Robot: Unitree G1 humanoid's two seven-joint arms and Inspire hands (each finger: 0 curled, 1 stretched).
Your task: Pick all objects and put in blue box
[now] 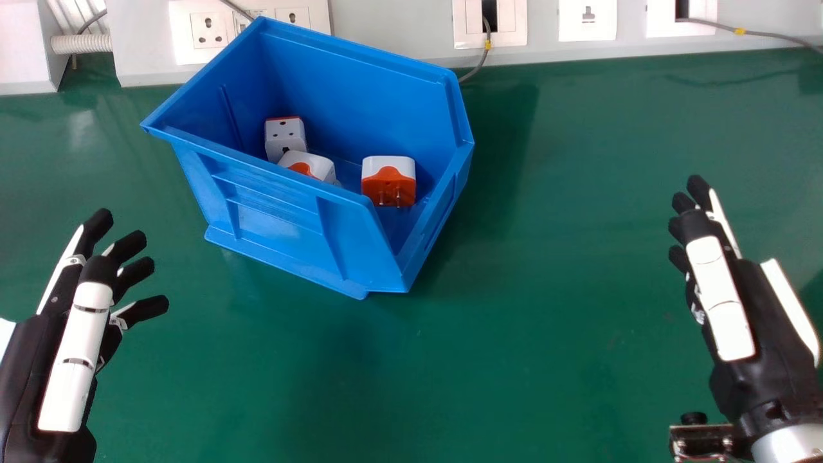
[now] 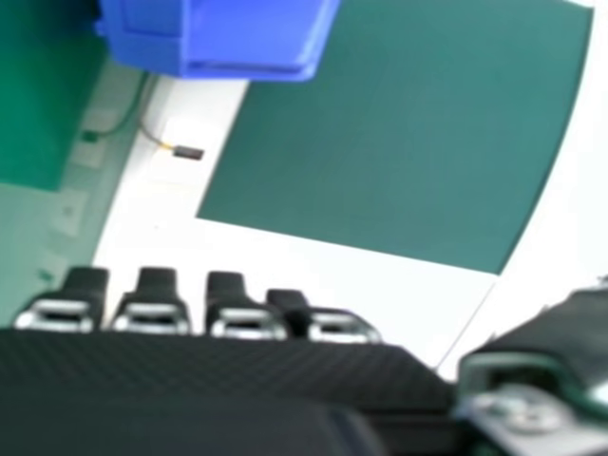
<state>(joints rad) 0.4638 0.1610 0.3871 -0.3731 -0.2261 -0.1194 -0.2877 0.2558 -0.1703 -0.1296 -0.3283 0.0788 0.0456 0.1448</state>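
Note adapters (image 1: 388, 181) in blue box (image 1: 276, 199), upper centre — left hand (image 1: 71, 347), lower left, right hand (image 1: 723, 302), lower right, outstretched, empty.

The blue box (image 1: 276, 222) opens upward, its walls block low entry, and the table (image 1: 546, 257) to its right leaves room.

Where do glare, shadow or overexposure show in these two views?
Head view: a soft shadow on the green table just right of the blue box, a faint sheen on the box's near wall, a pale reflection on the table at far left. Right hand view: the white surface looks overexposed, nearly featureless.
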